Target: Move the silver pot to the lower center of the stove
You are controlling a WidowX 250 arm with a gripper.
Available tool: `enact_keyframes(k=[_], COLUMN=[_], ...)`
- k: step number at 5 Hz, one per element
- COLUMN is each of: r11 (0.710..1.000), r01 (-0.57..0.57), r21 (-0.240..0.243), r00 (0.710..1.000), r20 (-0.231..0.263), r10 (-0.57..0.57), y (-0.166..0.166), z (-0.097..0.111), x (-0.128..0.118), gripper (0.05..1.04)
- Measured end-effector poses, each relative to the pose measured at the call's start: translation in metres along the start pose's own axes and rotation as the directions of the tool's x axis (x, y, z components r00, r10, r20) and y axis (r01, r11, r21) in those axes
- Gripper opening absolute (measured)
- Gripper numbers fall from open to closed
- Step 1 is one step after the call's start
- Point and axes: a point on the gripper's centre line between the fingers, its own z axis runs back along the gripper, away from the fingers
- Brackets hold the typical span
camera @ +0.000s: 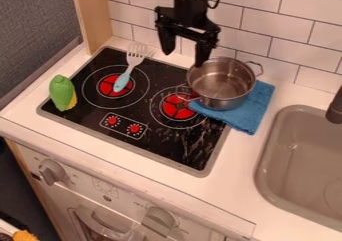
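Spreading below the black two-finger claw (185, 50): flat black rectangular stove (157, 146). Farther off, lower right: grey moulded sink (262, 177). Nearer, same side, I note a blue fabric cloth (246, 121) under the round silver metal pot (226, 87), just beside one tip. Claw open, presumably to straddle the rim. Lower left: blue-handled fork (124, 77), green-and-yellow toy corn (62, 91); neither likely obstructs.

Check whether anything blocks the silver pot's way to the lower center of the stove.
Nothing visible stands between the silver pot and the lower center of the stove; the fork and green toy lie off to the view's left.
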Motion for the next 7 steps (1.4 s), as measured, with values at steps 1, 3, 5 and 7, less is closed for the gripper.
enact_keyframes(k=[1,3,5,7], r11=[1.000,0.999,0.997,0.991], r01=[0.010,-0.007,-0.005,-0.052], r21=[-0.030,-0.053,-0.082,-0.121], r00=[0.999,0.995,0.998,0.999], r20=[-0.051,-0.102,-0.067,0.008], r10=[-0.012,0.001,-0.001,0.053], y=[-0.009,-0.013,-0.013,0.006], z=[-0.022,-0.044,-0.032,0.011], x=[0.005,0.002,-0.003,-0.021], gripper=[1.001,0.646,0.145,0.073])
